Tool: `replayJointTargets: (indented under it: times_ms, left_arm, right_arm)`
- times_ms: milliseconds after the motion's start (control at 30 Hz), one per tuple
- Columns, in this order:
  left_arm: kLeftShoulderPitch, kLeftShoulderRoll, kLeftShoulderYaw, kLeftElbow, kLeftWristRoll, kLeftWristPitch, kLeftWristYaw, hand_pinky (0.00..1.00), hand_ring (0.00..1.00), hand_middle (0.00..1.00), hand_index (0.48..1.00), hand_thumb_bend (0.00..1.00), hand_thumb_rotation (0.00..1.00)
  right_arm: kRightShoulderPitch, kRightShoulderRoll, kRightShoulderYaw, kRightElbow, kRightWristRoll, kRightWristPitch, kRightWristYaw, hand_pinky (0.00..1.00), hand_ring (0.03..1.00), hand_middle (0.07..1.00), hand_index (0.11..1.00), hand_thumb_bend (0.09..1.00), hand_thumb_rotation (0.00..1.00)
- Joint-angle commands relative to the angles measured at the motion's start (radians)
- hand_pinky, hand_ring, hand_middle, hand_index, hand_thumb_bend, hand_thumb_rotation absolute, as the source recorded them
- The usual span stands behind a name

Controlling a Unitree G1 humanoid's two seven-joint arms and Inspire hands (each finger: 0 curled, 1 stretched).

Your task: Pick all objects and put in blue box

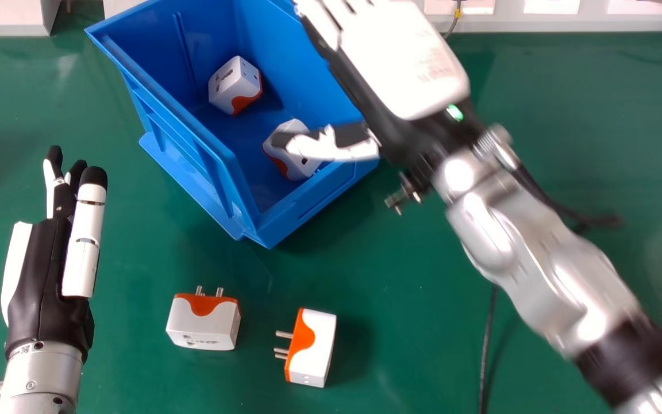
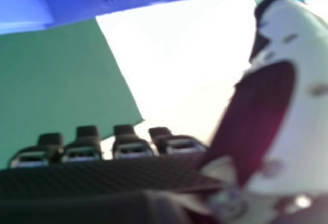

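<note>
- Worktop [image 1: 584,126]: green and smooth-looking, running behind everything; a plug carelessly nudged would probably slide or turn instead of settling into a grasp.
- Blue box [image 1: 156,40]: upper middle, set at an angle. With the right hand above its right wall, a low sweep back could catch the rim and twist or drag the box.
- Right hand [image 1: 405,63]: upper middle, fingers straight and apart from the thumb [image 1: 325,148], nothing seen in its grip. The thumb overlaps the nearer boxed plug; I cannot tell whether they touch. If they do, lifting away could drag that plug along.
- Left hand [image 1: 41,276]: lower left, fingers extended, empty. Swinging inward low, it might shove the closest loose plug.
- Boxed plugs: one farther back [image 1: 230,86], one nearer [image 1: 292,164]. Another dropped on top could bounce or wedge.
- Loose plugs: one lower left of centre [image 1: 207,328], one lower middle [image 1: 315,345], both to be boxed. An off-centre pinch could roll either.
- Metal pins [image 1: 283,334]: sticking out leftward from the lower-middle plug; fingers closing there could slip.
</note>
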Motion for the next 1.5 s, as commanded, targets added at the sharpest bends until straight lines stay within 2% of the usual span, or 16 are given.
replayJointTargets:
  times_ms: [0,300,500,633,767,867,967,1233,1367,1467]
  left_arm:
    - [-0.008,0.004,0.005,-0.003,-0.001,-0.035,0.0,1.0,1.0,1.0,1.0,0.39,1.0]
    - [-0.015,0.003,0.006,0.012,0.003,-0.045,0.006,1.0,1.0,1.0,1.0,0.37,1.0]
    - [-0.012,0.006,0.004,0.022,0.011,-0.054,0.006,1.0,1.0,1.0,1.0,0.37,1.0]
    - [-0.015,0.006,0.006,0.023,0.012,-0.053,0.007,1.0,1.0,1.0,1.0,0.36,1.0]
    - [-0.012,0.004,0.007,0.022,0.013,-0.056,0.007,1.0,1.0,1.0,1.0,0.36,1.0]
    - [-0.007,0.003,0.007,0.021,0.015,-0.06,0.009,1.0,1.0,1.0,1.0,0.36,1.0]
    - [-0.01,0.002,0.008,0.023,0.014,-0.057,0.011,1.0,1.0,1.0,1.0,0.36,1.0]
    - [0.003,0.001,0.003,0.003,0.018,-0.058,0.012,1.0,1.0,1.0,1.0,0.37,1.0]
    - [-0.003,0.005,0.007,0.015,0.012,-0.059,0.01,1.0,1.0,1.0,1.0,0.38,1.0]
    - [-0.002,0.004,0.006,0.011,0.011,-0.055,0.01,1.0,1.0,1.0,1.0,0.38,1.0]
  right_arm:
    - [0.1,-0.008,-0.05,-0.143,0.016,0.006,-0.004,1.0,1.0,1.0,1.0,0.416,0.51]
    - [0.465,-0.014,-0.113,-0.391,0.059,-0.037,0.031,0.98,1.0,1.0,1.0,0.39,0.52]
    - [0.605,-0.036,-0.126,-0.418,0.074,-0.072,0.068,0.95,1.0,1.0,0.994,0.382,0.48]
    - [0.68,-0.058,-0.13,-0.422,0.105,-0.097,0.117,0.94,1.0,1.0,0.994,0.383,0.48]
    - [0.725,-0.064,-0.128,-0.425,0.106,-0.115,0.145,0.93,1.0,1.0,0.995,0.397,0.48]
    - [0.767,-0.069,-0.112,-0.421,0.073,-0.136,0.141,0.92,1.0,1.0,0.992,0.398,0.48]
    - [0.789,-0.067,-0.094,-0.419,0.045,-0.147,0.151,0.92,0.998,1.0,0.984,0.397,0.48]
    - [0.795,-0.065,-0.054,-0.407,0.028,-0.14,0.223,0.9,0.987,1.0,0.97,0.395,0.5]
    - [0.771,-0.052,-0.035,-0.384,0.027,-0.127,0.255,0.89,0.979,0.999,0.965,0.397,0.5]
    - [0.751,-0.036,-0.02,-0.362,0.022,-0.117,0.267,0.89,0.976,0.998,0.963,0.399,0.51]
